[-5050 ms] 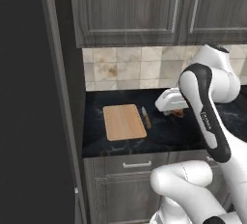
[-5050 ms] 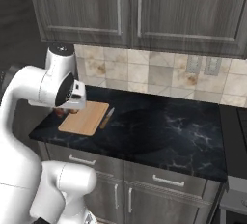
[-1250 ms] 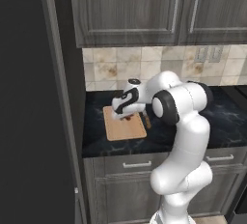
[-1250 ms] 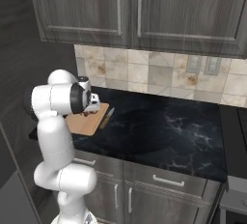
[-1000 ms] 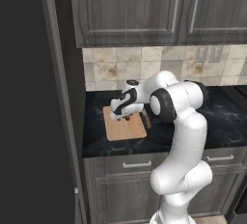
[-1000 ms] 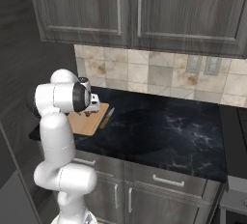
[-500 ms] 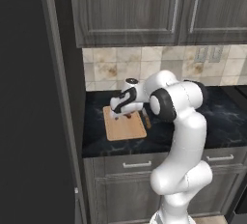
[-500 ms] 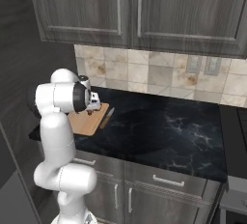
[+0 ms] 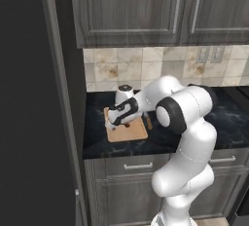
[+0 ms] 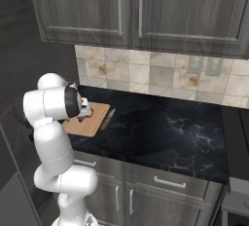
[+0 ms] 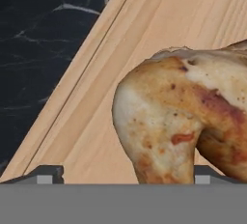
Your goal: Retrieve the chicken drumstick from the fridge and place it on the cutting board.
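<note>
The chicken drumstick (image 11: 183,121), golden-brown with reddish patches, lies on the light wooden cutting board (image 11: 144,35). My gripper (image 11: 126,175) is open just above it, one fingertip showing at each side of the meat with a gap between them and it. From the base, the gripper (image 9: 126,122) hangs low over the cutting board (image 9: 136,133) on the dark counter, and the drumstick (image 10: 80,118) is a small dark spot under the hand on the board (image 10: 92,125). The fridge (image 9: 29,122) is the tall dark mass at the left.
A knife (image 10: 108,118) lies on the black marble counter (image 10: 165,132) just right of the board. Dark wood cabinets (image 10: 131,10) hang above a tiled backsplash (image 10: 160,76). Drawers (image 9: 138,165) run below the counter edge.
The jaws have gone from partly closed on the drumstick to wide open, leaving it on the board. The arm has moved the hand toward the front of the board.
</note>
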Robot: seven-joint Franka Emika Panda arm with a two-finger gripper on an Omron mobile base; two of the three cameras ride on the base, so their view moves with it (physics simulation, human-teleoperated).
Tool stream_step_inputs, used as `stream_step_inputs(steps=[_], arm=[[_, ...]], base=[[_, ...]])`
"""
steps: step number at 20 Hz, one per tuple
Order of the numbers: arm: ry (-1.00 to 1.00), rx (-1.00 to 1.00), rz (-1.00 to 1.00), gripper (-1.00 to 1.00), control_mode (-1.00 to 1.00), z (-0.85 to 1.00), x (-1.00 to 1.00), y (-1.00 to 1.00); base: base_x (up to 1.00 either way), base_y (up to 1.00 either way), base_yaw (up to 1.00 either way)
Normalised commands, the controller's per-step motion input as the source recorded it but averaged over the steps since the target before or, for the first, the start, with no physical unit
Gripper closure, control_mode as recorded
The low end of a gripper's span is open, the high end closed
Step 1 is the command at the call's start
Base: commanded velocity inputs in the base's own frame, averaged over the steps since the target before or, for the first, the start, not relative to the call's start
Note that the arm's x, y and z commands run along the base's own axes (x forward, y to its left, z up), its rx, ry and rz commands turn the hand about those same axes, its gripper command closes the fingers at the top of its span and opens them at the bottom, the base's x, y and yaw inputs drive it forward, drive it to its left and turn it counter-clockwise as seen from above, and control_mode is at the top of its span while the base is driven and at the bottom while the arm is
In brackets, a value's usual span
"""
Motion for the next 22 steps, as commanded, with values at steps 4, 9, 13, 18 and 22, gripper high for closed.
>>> stream_step_inputs(steps=[4,9,13,18,22], arm=[[-0.11,-0.11,0.08,-1.0,-1.0,-0.59,-0.16,0.12],[-0.2,0.0,0.01,-1.0,-1.0,-0.22,0.2,0.0],[-0.12,0.0,0.0,-1.0,-1.0,-0.25,0.1,0.0],[0.0,0.0,0.02,-1.0,-1.0,-0.36,0.0,-0.07],[-0.02,0.12,0.0,-1.0,-1.0,0.37,0.0,-0.18]], base=[[0.0,0.0,0.0],[0.0,0.0,0.0],[0.0,0.0,0.0],[0.0,0.0,0.0],[0.0,0.0,0.0]])
